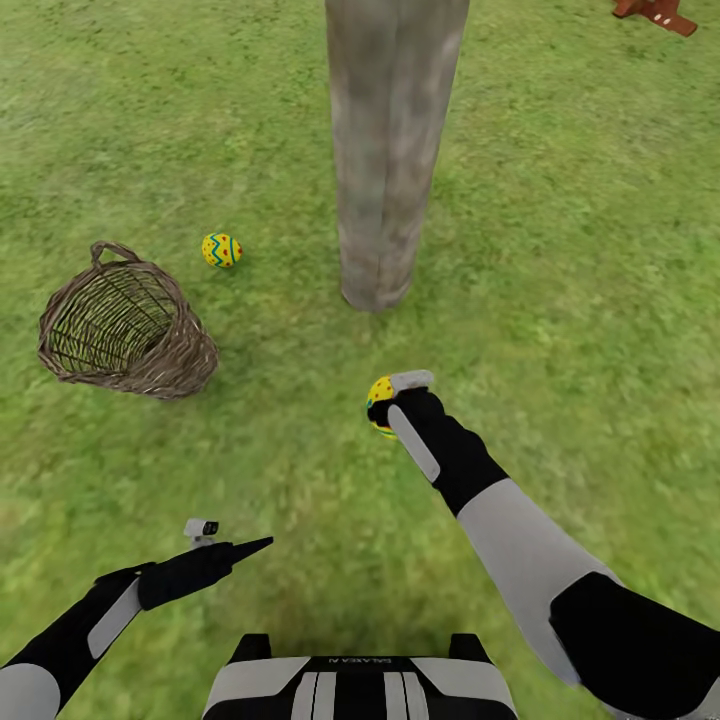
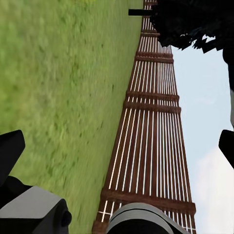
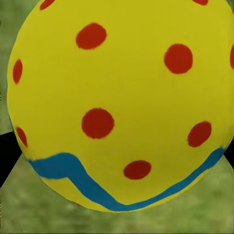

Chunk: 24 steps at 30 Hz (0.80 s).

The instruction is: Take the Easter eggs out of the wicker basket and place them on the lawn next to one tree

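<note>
- Yellow with red dots, one egg (image 1: 379, 392) sits clamped between the right gripper (image 1: 388, 402) fingers, just in front of the tree (image 1: 392, 150) and still off the grass, probably so it can be set down close to the trunk.
- A second egg (image 1: 221, 250) lies on the lawn (image 1: 560, 260), left of the tree and just behind the basket (image 1: 125, 325).
- The basket stands upright, well left of the tree, mouth up toward the camera; no egg shows inside, and the third cannot be found.
- The left gripper (image 1: 235, 553) hangs idle, nearest the robot, jaws spread and empty, facing a fence (image 2: 151, 136).
</note>
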Tool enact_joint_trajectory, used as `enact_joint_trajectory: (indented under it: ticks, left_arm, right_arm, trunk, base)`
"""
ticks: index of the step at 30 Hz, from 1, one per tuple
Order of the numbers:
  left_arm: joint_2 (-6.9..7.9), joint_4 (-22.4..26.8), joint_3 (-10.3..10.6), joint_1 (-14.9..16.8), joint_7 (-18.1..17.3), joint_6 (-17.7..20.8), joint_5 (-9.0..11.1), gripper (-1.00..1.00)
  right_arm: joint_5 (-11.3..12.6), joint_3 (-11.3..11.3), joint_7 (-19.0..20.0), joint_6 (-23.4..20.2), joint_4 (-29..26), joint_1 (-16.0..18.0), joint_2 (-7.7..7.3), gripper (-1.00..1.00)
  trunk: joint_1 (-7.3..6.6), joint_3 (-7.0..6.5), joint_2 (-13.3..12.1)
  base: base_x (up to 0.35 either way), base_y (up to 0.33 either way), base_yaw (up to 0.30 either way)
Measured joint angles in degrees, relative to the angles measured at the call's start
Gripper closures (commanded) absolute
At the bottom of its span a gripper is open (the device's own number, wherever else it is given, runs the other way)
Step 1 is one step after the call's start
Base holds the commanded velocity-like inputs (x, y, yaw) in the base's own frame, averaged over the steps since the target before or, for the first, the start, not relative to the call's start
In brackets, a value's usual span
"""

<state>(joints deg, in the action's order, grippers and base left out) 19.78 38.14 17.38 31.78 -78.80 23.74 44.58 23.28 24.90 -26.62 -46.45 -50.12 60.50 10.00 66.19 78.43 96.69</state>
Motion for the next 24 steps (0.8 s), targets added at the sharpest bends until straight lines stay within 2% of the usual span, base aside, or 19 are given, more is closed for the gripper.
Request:
enact_joint_trajectory:
  ticks: [2, 7, 24]
  left_arm:
    - [0.00, 0.05, 0.00, 0.00, -0.03, 0.00, -0.01, -1.00]
    - [0.00, 0.09, 0.02, 0.00, -0.05, 0.00, -0.05, -1.00]
    - [-0.09, 0.18, 0.03, 0.00, -0.05, 0.00, -0.09, -1.00]
  right_arm:
    - [0.06, -0.02, 0.02, 0.38, -0.26, 0.23, 0.00, 1.00]
    - [0.21, 0.05, 0.11, 3.99, -3.24, 0.45, 0.00, 1.00]
    - [0.24, 0.07, 0.11, 4.48, -7.67, 0.45, 0.00, 1.00]
  trunk:
    - [0.00, 0.00, 0.00]
    - [1.09, 0.89, 1.99]
    - [4.83, 3.94, 8.81]
  base:
    - [0.000, 0.000, 0.000]
    - [0.000, 0.000, 0.000]
    - [0.000, 0.000, 0.000]
